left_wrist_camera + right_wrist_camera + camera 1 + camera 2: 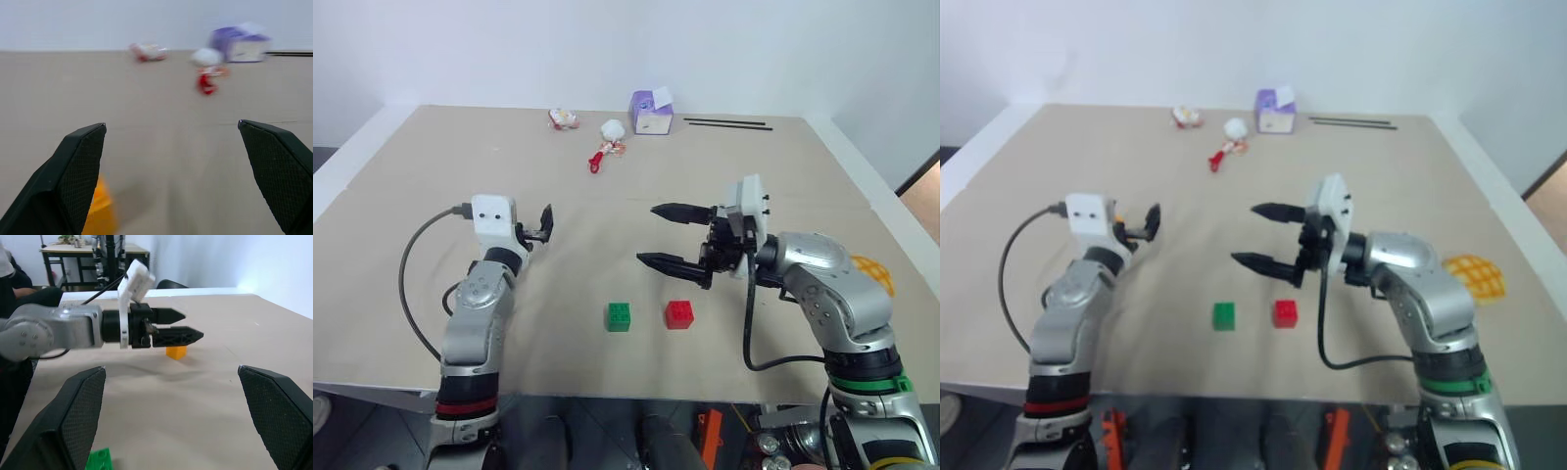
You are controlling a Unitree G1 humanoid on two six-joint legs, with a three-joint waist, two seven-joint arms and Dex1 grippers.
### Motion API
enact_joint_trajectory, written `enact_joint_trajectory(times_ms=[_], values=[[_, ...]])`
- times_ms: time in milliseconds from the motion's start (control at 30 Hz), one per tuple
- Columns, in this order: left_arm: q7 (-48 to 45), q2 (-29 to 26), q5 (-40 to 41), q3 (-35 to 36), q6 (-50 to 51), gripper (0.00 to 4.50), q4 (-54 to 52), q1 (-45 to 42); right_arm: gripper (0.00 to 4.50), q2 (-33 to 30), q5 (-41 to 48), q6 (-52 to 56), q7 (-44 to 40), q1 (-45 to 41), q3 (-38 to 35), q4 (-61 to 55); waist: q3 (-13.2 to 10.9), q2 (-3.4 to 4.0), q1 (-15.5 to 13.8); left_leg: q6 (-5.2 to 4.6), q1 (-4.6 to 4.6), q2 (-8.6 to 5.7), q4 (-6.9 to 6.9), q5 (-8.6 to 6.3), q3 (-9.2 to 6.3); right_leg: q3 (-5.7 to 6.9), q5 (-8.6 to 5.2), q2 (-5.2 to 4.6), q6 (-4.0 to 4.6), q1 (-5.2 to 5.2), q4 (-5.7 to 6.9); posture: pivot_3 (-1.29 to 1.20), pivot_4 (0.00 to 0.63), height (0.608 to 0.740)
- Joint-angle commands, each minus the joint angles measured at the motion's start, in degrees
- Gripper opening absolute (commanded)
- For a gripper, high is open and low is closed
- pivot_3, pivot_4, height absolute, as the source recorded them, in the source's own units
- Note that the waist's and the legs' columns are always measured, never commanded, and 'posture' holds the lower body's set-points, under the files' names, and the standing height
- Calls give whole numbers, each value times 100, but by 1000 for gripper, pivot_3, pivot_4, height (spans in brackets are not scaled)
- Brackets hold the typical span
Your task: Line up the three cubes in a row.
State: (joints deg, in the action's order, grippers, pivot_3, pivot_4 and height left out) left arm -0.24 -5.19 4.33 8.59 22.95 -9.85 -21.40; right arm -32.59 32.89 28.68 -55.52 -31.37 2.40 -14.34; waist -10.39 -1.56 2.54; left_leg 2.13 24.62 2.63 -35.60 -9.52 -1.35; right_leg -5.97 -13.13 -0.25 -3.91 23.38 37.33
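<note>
Both tools are open & empty: left tool (544,224), right tool (674,237). Green cube (619,316) & red cube (679,313) already sit side by side; yellow-orange cube (176,352) lies just beyond the left tool. Take it square-on w/ the left tool and set it left of green, same spacing.

Beige worktop (431,166), plain white wall (509,49) behind; wooden desk (83,249) in room's far corner, seated person (14,284) beside.
</note>
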Motion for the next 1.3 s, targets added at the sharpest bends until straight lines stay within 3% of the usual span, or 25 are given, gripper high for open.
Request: enact_joint_trajectory(times_ms=[33, 500, 800, 900, 1033, 1133, 1300], values=[[782, 155, -335, 170, -105, 4470, 233, -178, 4500, 37, -85, -197, -151, -256, 25, 133, 0, 0, 2, 0, 0, 0, 0, 0, 0, 0, 2, 0, -1, 0, 0, 0, 150, 740], [1342, 360, -414, 220, -691, 4470, 1812, -645, 4500, 261, -301, -428, -304, -572, 79, 629, 1, -2, 5, 1, 3, -1, 0, 1, 0, 0, 5, 2, 0, 4, -2, 0, 150, 740], [1434, 338, -397, 289, -876, 4470, 2135, -775, 4500, 281, -319, -437, -368, -615, 81, 705, 1, -2, 6, 2, 3, -1, 6, 0, 0, 0, 3, 2, -1, 6, -3, 0, 150, 740], [1568, 348, -446, 317, -878, 3701, 2127, -754, 4500, 276, -332, -441, -380, -617, 85, 713, 1, -2, 6, 2, 3, -1, 5, 0, 1, 0, 4, 2, -1, 5, -3, 0, 150, 740], [1599, 325, -433, 322, -894, 2182, 2135, -754, 4500, 283, -355, -451, -384, -624, 80, 735, 1, -2, 6, 2, 3, -1, 5, 0, 0, 0, 4, 2, -1, 5, -3, 0, 150, 740], [1627, 307, -443, 321, -903, 1340, 2134, -756, 4500, 285, -367, -456, -384, -622, 79, 745, 1, -2, 6, 2, 3, -1, 5, 0, 1, 0, 4, 2, -1, 5, -3, 0, 150, 740], [1543, 212, -379, 365, -987, 1321, 2090, -765, 4500, 263, -223, -388, -415, -601, -17, 633, 1, -2, 6, 2, 3, -1, 5, 0, 0, 0, 4, 2, -1, 5, -3, 0, 150, 740]])
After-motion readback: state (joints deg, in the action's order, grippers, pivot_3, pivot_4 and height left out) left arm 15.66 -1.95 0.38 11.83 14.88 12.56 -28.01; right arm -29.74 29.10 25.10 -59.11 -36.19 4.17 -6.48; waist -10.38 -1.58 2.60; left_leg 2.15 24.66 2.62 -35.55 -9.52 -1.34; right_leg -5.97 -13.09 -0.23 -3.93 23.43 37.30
